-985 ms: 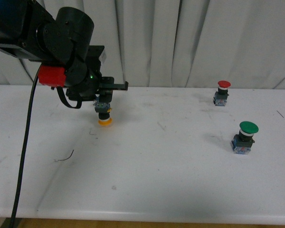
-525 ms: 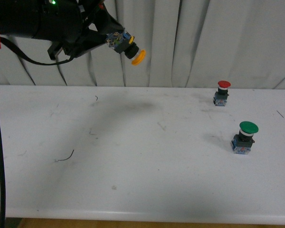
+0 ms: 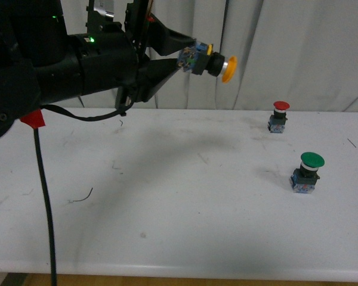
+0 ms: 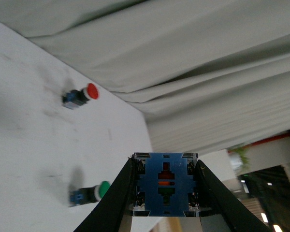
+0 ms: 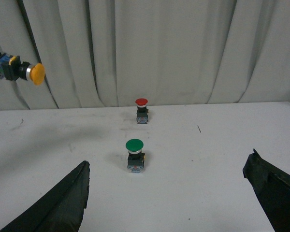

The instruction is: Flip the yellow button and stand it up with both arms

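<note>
Front view has the yellow button held high in the air, well clear of the table. It is pinched by its blue base between the left fingers, which are closed down to the width of that base. The black neck and orange-yellow cap stick out sideways past the fingertips, so the button lies roughly level, neither cap-down nor upright. Holding it by the base in mid-air reads as the middle of the flip: the cap end is free and turned toward the other arm's side, which I judge is meant to let that arm take it so it can be stood on its base. That arm does not appear in this view at all. Right wrist view fills the gap: the right fingers are spread wide with nothing between them, high over the table. From there the yellow button shows far off from them, so a handover looks some way from ready. Left wrist view gives what neither other view does, the yellow button from its underside, seated squarely between the two fingers and touching both. Well below and beyond the left fingers, the red button and the green button stand upright on the table, apart from each other.
</note>
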Tool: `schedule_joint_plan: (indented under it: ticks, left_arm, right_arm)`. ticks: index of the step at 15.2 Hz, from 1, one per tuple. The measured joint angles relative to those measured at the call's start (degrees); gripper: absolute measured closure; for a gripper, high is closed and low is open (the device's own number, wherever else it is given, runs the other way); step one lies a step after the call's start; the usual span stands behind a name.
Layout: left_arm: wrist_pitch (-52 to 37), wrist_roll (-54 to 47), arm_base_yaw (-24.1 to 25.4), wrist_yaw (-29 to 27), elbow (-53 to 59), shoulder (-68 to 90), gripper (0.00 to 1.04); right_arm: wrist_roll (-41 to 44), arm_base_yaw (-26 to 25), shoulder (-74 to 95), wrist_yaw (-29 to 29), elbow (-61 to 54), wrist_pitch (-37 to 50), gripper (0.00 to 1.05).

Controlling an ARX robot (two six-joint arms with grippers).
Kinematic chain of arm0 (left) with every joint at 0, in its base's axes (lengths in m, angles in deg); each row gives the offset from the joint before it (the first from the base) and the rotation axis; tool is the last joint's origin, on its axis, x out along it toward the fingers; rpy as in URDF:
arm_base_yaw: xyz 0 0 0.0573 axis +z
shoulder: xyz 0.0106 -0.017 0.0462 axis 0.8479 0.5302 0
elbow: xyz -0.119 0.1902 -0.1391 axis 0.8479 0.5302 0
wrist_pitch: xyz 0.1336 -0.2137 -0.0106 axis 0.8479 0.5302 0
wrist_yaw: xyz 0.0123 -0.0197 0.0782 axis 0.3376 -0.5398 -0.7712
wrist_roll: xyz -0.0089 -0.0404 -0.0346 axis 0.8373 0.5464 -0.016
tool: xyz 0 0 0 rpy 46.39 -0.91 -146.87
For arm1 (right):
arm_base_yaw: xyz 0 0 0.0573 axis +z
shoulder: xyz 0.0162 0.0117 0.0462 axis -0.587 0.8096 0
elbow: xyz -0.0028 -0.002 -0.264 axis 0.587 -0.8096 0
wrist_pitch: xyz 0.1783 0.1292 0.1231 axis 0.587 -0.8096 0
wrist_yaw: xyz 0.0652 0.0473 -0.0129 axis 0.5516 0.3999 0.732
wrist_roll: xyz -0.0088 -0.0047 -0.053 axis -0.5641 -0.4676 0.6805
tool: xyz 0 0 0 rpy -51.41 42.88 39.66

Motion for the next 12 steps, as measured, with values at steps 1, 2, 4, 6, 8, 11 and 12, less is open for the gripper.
schedule_joint_plan:
  ticks: [1, 2, 4, 6, 8, 11, 12]
  left_arm:
    - [-4.74, 3.52, -0.46, 0.48, 0.28, 0.83, 0.74]
    - [-9.51, 6.40, -0.76, 1.42, 1.33, 0.81, 0.74]
    - [-15.17, 9.33, -0.57, 3.21, 2.86, 0.66, 0.74]
    - [-16.52, 10.16, 0.37, 3.67, 4.00, 0.66, 0.74]
    - [-16.02, 9.99, 0.68, 3.91, 4.63, 0.66, 0.74]
    - [-13.99, 9.18, 0.42, 4.52, 4.61, 0.44, 0.74]
    - [-13.14, 8.20, 0.37, 4.48, 3.93, -0.11, 0.74]
  right_arm:
    - [0.00, 0.00, 0.00, 0.02, 0.00, 0.00, 0.07]
    - [-0.02, 0.00, 0.00, 0.00, 0.00, -0.02, 0.07]
    - [-0.02, 0.00, 0.00, 0.02, 0.00, 0.00, 0.07]
    - [0.00, 0.00, 0.00, 0.00, 0.00, 0.00, 0.07]
    - [-1.81, -1.31, 0.85, 4.00, 0.00, 2.49, 0.07]
    - [-16.55, -5.14, 30.36, 26.58, 3.48, 36.20, 0.07]
    - [-22.69, -3.91, 55.01, 26.60, 16.66, 58.21, 0.07]
